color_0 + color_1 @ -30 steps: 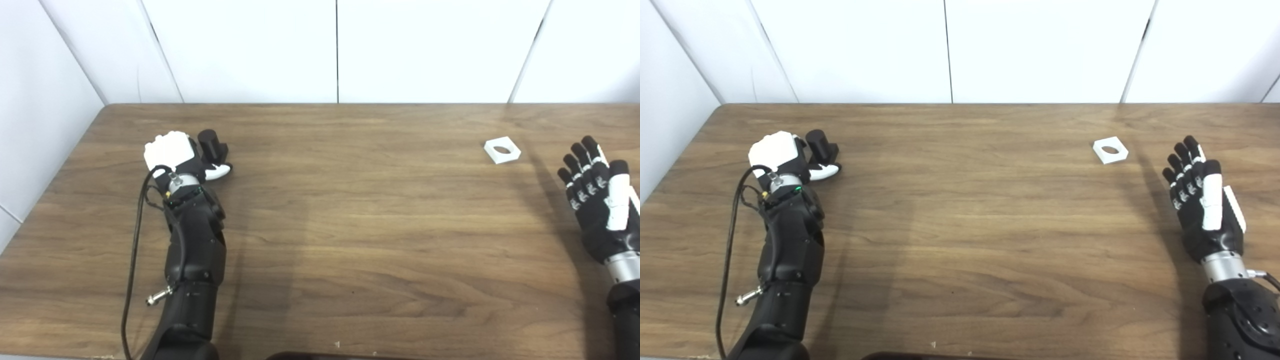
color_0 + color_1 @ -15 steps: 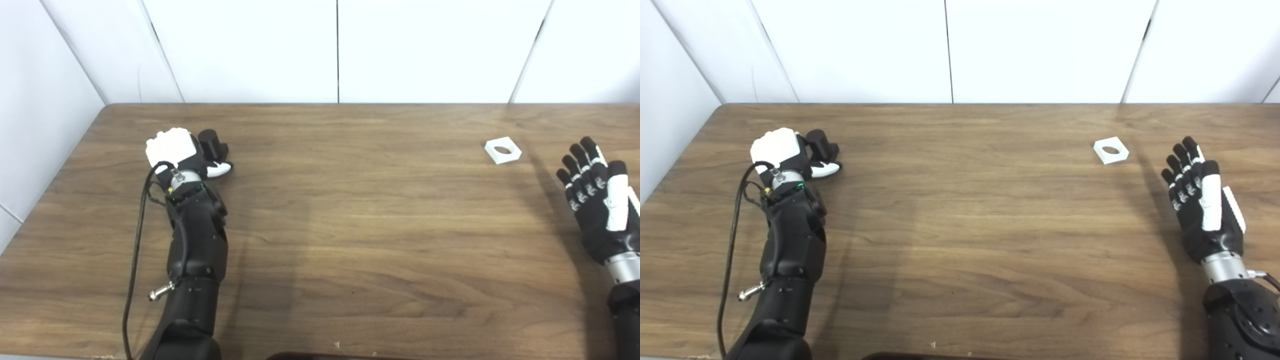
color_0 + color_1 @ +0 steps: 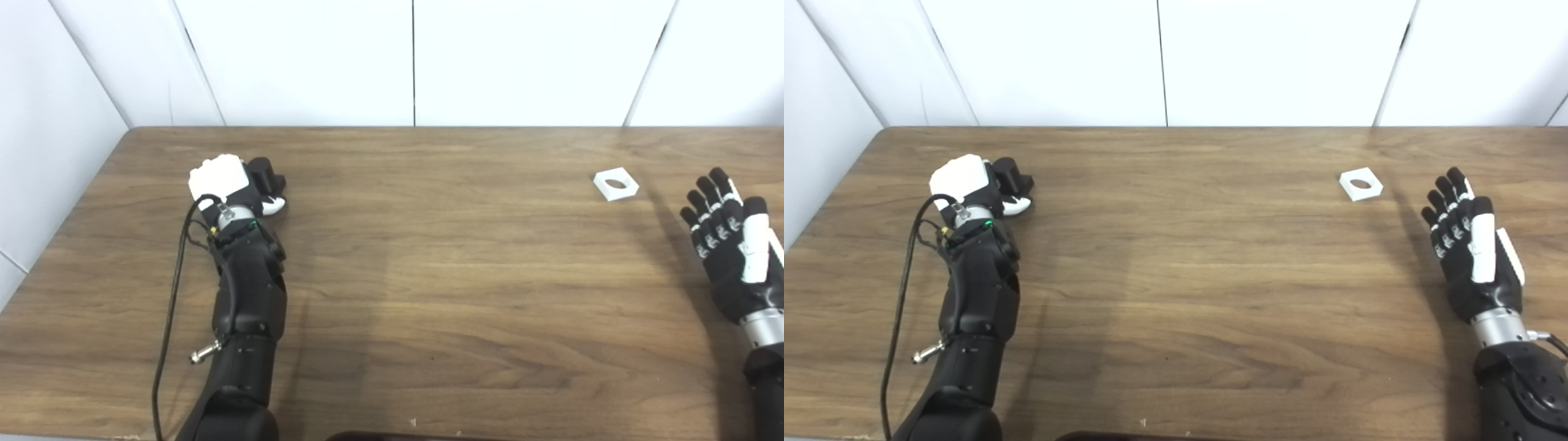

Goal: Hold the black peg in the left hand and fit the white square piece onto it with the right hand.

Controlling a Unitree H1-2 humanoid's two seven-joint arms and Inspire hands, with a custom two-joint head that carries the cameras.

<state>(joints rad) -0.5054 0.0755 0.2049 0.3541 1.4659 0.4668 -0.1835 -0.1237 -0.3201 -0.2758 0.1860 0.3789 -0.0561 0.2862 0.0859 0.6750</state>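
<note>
Left eye view: left hand point(image 3: 229, 184) fingers clasp black peg point(image 3: 262, 173), seemingly upright; right hand point(image 3: 729, 239) fingers spread.

Dark wood-grain table point(image 3: 429, 275) against white panelled wall point(image 3: 306, 61). White square piece point(image 3: 615, 184) with round hole lies flat on tabletop, far-right area, well apart from black peg point(image 3: 264, 173) at far left, peg gripped in left hand point(image 3: 229, 184).

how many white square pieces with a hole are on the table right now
1. The white square piece lies flat on the table at the far right, just beyond the open right hand. No others are visible.
</note>
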